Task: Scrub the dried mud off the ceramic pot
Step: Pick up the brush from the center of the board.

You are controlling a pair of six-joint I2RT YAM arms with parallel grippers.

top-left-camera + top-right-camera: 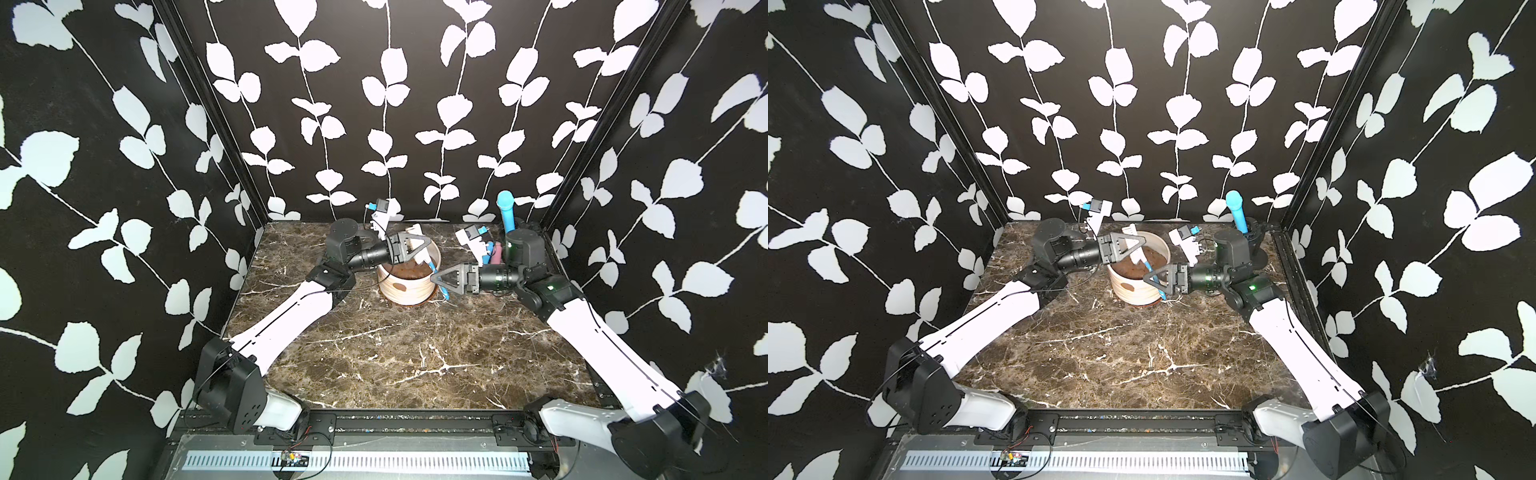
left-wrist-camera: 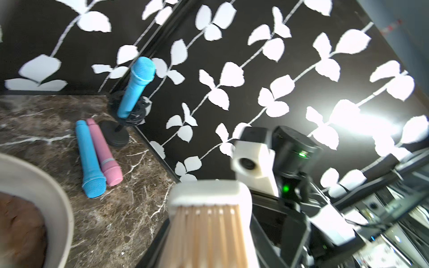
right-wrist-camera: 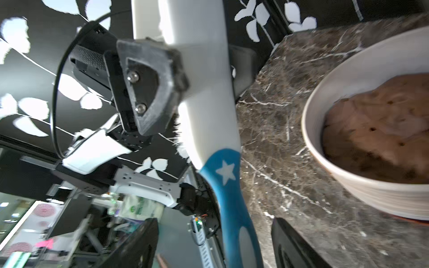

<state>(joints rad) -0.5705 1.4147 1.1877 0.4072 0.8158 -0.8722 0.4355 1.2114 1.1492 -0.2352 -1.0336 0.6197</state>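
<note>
We found the ceramic pot [image 1: 409, 286] standing toward the back of the table [image 1: 374, 353], with one round patch of dried mud [image 1: 400, 286] on its near outer wall. The left gripper [image 1: 420, 254] was clamped on the white head end of the brush [image 3: 209, 130], holding it slanted over the pot's rim. The right gripper [image 1: 436, 282] sat with its jaws spread either side of the blue handle and, as far as the wrist view let us tell, clear of it.

We judged the step to be settling the brush into one working hold. To do it well, the left hold should stay firm while the right backs straight off the handle. The bristles then need turning to face the near wall. Short, light strokes should follow, with the free gripper steadying the rim so the pot does not slide.

The pot was filled nearly to the rim with brown soil [image 1: 411, 272] and rested on a terracotta saucer [image 3: 415, 220]. A black stand [image 2: 130, 111] held a blue microphone [image 2: 137, 83] upright, and two more microphones [image 2: 97, 157] lay side by side on the table.
</note>
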